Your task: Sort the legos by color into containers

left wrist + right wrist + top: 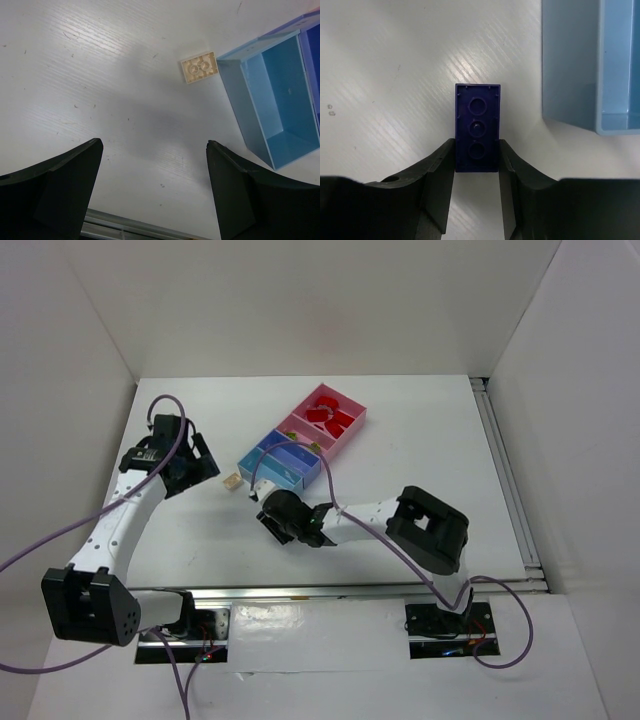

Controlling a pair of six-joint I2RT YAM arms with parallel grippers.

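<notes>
Pinching the dark purple-blue lego (477, 115) by its long sides, underside toward the wrist camera, the right gripper (476, 150) sits above the table just near of the end light blue tray (570, 65). The tan lego (200, 67) lies flat beside that tray's left corner. Red legos (325, 415) fill the far pink end of the containers (332, 450). The left gripper (154, 145) hangs spread wide, left of the tan brick.

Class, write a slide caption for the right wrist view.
Right gripper shut on a dark purple lego, beside a light blue tray.
</notes>
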